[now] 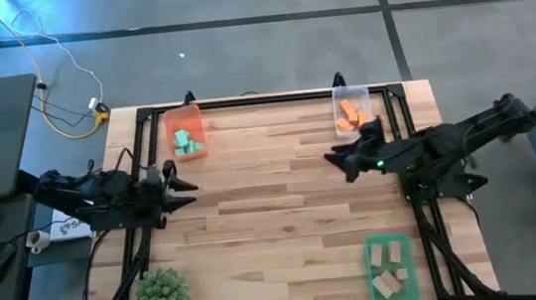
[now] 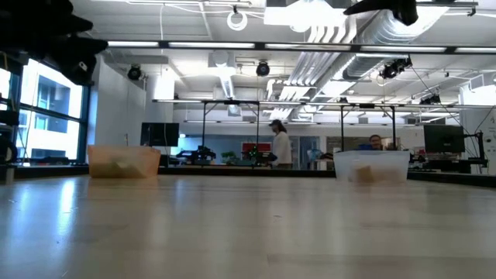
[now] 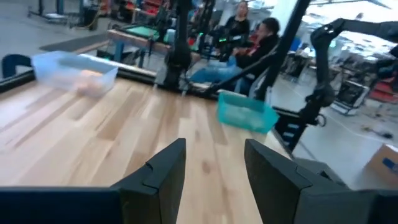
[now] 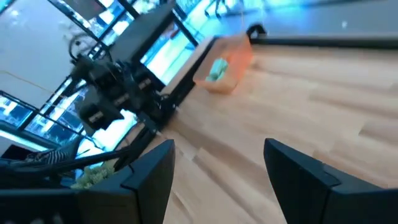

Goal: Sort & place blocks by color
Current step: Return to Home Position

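Observation:
Teal-green blocks (image 1: 185,140) lie in the orange tray (image 1: 183,116) at the table's far left. Orange blocks (image 1: 348,115) lie in the clear tray (image 1: 351,91) at the far right. Tan blocks (image 1: 389,268) lie in the green tray (image 1: 390,242) at the near right. My left gripper (image 1: 187,190) (image 3: 214,152) hovers open over the table's left side, holding nothing. My right gripper (image 1: 337,163) (image 4: 219,152) is open and holds nothing, just near of the clear tray. No loose block shows on the bare wood.
A spiky green plant (image 1: 160,294) stands at the near left corner. Bare wood (image 1: 273,199) lies between the two grippers. In the low view the orange tray (image 2: 124,162) and clear tray (image 2: 370,166) sit at the far edge, with people in the room behind.

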Action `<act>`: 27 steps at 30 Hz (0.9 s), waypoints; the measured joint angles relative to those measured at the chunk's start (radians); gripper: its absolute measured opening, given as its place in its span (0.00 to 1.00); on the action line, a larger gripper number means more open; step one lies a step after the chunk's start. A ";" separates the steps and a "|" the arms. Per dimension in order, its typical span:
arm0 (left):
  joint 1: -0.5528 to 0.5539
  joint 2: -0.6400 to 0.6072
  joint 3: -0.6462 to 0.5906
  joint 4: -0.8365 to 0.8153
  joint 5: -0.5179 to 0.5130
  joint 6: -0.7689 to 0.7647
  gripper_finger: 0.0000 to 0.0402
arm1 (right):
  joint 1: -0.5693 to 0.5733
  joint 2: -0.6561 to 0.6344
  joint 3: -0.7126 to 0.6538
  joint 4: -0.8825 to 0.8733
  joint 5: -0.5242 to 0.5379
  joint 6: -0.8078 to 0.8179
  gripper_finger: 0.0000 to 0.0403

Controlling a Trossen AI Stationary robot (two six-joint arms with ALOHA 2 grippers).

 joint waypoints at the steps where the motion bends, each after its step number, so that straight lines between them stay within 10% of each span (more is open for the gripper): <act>1: 0.008 -0.001 0.000 -0.012 0.001 -0.004 0.38 | 0.000 -0.026 0.000 -0.016 0.016 -0.019 0.57; 17: 0.098 0.000 0.000 -0.057 0.011 -0.087 0.38 | 0.001 -0.518 -0.012 -0.278 0.257 -0.352 0.57; 27: 0.136 0.000 0.000 -0.057 -0.011 -0.139 0.38 | 0.001 -0.764 -0.340 -0.163 0.228 -0.333 0.57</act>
